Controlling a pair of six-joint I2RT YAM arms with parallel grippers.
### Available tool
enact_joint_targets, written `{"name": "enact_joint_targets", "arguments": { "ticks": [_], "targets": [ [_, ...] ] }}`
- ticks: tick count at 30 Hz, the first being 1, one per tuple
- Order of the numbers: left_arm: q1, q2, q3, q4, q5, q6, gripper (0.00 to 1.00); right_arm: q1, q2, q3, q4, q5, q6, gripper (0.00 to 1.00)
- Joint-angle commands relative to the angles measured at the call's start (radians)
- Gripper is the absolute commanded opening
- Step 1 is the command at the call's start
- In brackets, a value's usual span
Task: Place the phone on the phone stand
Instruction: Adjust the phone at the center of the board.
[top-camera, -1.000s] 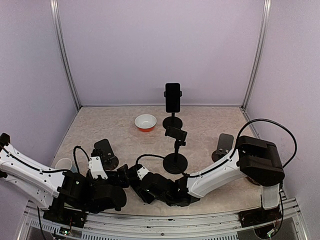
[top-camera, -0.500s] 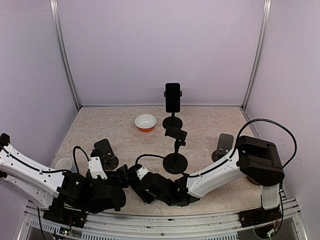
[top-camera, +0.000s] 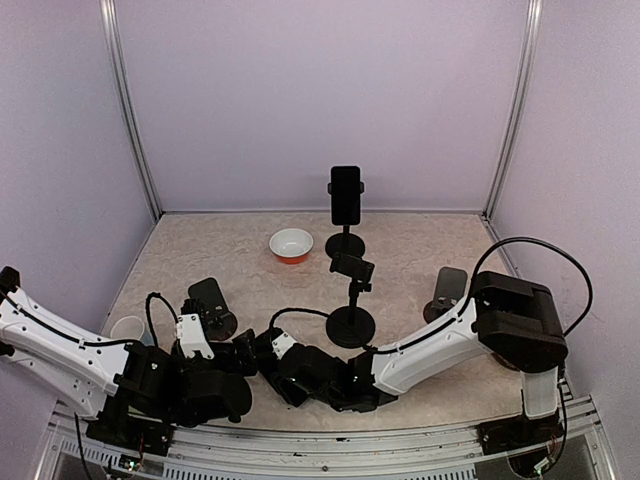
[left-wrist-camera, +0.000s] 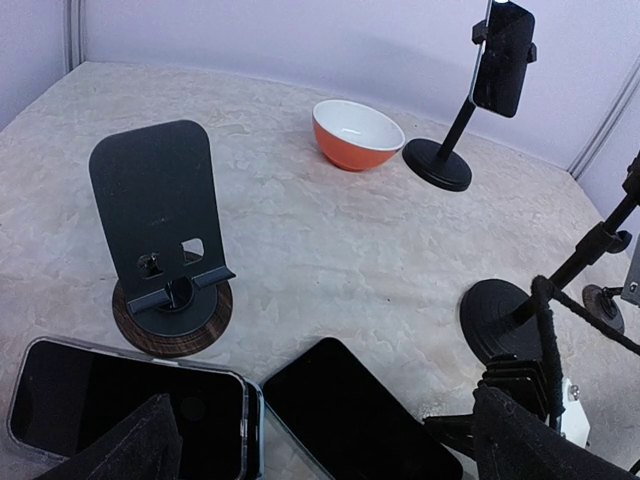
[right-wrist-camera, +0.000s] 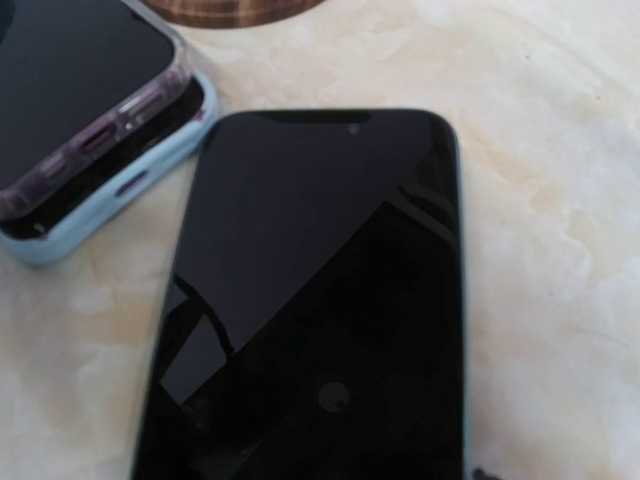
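Left wrist view | orange bowl (left-wrist-camera: 357, 135) on desk (left-wrist-camera: 330, 250), white inside showing | left claw (left-wrist-camera: 330, 445) spread wide | right claw (top-camera: 265, 350): cannot tell

The left gripper (left-wrist-camera: 330, 455) shows only its two dark fingers (left-wrist-camera: 130, 450), spread wide at the bottom corners. Below them three phones lie flat on the table (left-wrist-camera: 330, 250): a clear-cased phone (left-wrist-camera: 120, 400) stacked on a blue-cased one, and a bare black phone (left-wrist-camera: 350, 415), edges just beside each other. Behind the cased ones stands a plate-backed phone stand (left-wrist-camera: 160, 230) (round wooden base). Farther back sit an orange bowl (left-wrist-camera: 357, 134) and a pole stand (left-wrist-camera: 450, 140) clamping a fourth phone (left-wrist-camera: 503, 55) upright.
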Motion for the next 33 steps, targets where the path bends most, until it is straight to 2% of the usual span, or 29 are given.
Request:
{"name": "enact_joint_targets", "arguments": {
  "ticks": [1,13,16,33],
  "targets": [
    [-0.001,-0.005,-0.008,-0.001,-0.01,0.001,0.99,0.003,0.048,0.016,-0.054,-0.057,-0.028,0.61],
    [-0.001,-0.002,0.003,-0.003,-0.013,0.017,0.99,0.002,0.056,0.03,-0.068,-0.073,-0.035,0.54],
    [-0.002,-0.009,0.008,-0.004,-0.016,0.023,0.99,0.002,0.058,0.033,-0.069,-0.078,-0.04,0.49],
    [-0.009,-0.039,0.045,-0.023,-0.05,0.061,0.99,-0.004,-0.006,-0.007,-0.057,-0.043,-0.053,0.5]
  ]
}}
